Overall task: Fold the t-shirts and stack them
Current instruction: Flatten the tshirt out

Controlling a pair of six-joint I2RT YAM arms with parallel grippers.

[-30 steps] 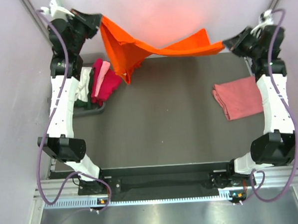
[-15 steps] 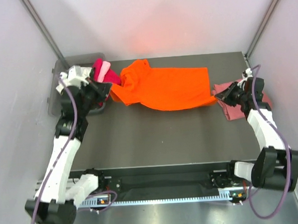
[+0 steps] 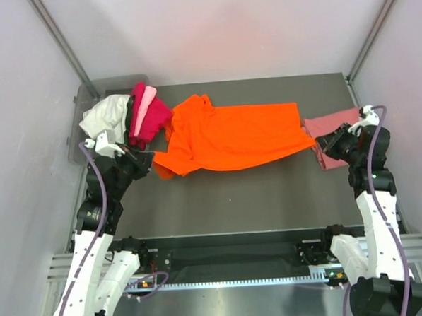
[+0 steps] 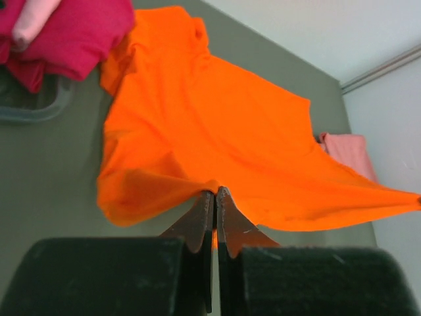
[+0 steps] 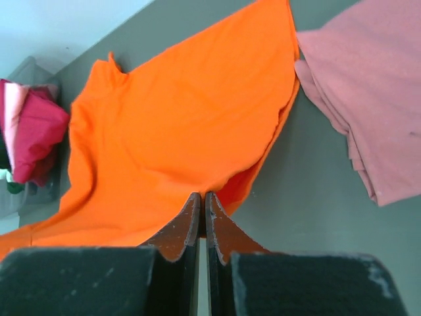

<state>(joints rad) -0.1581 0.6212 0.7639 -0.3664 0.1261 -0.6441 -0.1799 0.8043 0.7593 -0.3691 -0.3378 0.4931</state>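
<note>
We're still holding the orange shirt (image 3: 227, 137) up off the table. The left gripper (image 4: 214, 194) and right gripper (image 5: 200, 196) stay clamped tight on its corners, and folding comes later.

I have the spread t-shirt (image 3: 231, 136) held above the tabletop (image 3: 255, 191) between my left fingers (image 4: 200, 214) and my right fingers (image 5: 191, 217), with one corner pinched in each. Ahead of my left fingers and off to their left, a heap of t-shirts (image 3: 141, 115) sits in the bin (image 3: 94, 88) at the tabletop's far left corner. Just ahead and to the right of my right fingers lies the folded t-shirt (image 3: 333, 121), just beside the spread one.
</note>
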